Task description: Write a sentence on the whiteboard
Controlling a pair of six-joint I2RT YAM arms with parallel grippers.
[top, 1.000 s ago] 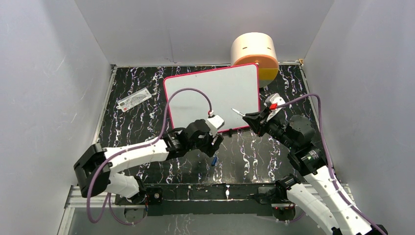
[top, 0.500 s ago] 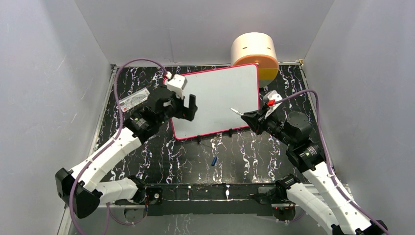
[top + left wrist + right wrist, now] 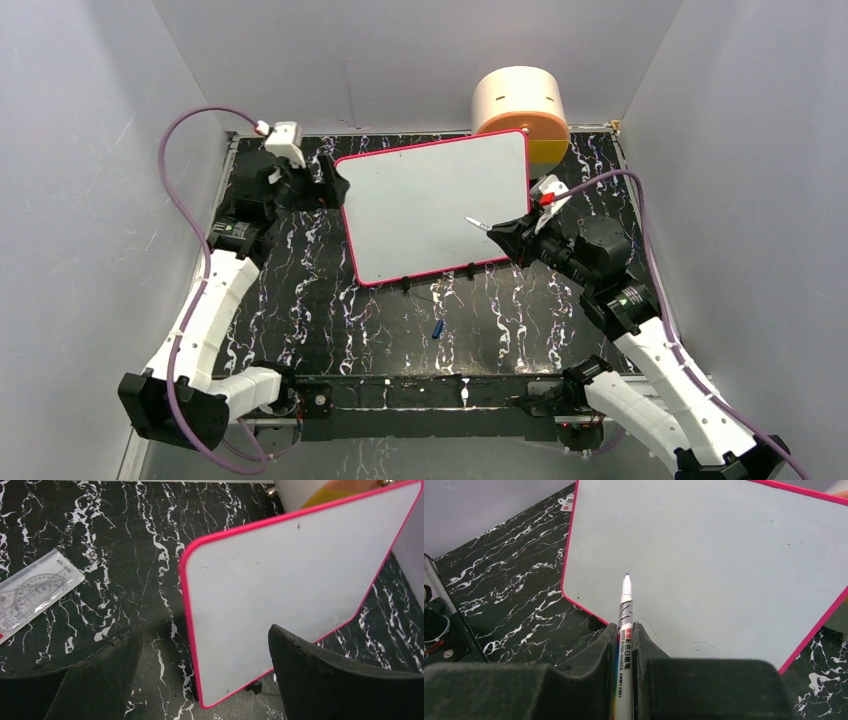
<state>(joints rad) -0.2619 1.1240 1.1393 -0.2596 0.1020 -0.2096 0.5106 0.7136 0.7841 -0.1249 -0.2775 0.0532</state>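
Two arms reach over a black marbled worktop (image 3: 300, 300), one at each side of the whiteboard (image 3: 435, 205); the whiteboard lies in the far middle of the worktop, turned a little, with most of its pink-red frame in view. The left jaws stand wide open and hold nothing; from above they are just beside the far left corner of the whiteboard. In the left wrist view the left edge of the whiteboard lies ahead, between the two black pads (image 3: 325, 680), and apart from them. The right jaws are closed on a marker (image 3: 625, 610), which they grip by its barrel; its tip points forward from the jaws, over the right half of the whiteboard. I cannot tell whether the tip touches the surface. The white face shows a few small dark specks. A small blue cap (image 3: 438, 328) lies on the worktop near the arm bases, well apart from both jaws; a clear packet (image 3: 30, 595) with a protractor lies left of the whiteboard; a cream and orange round box (image 3: 520, 105) stands behind its far right corner.
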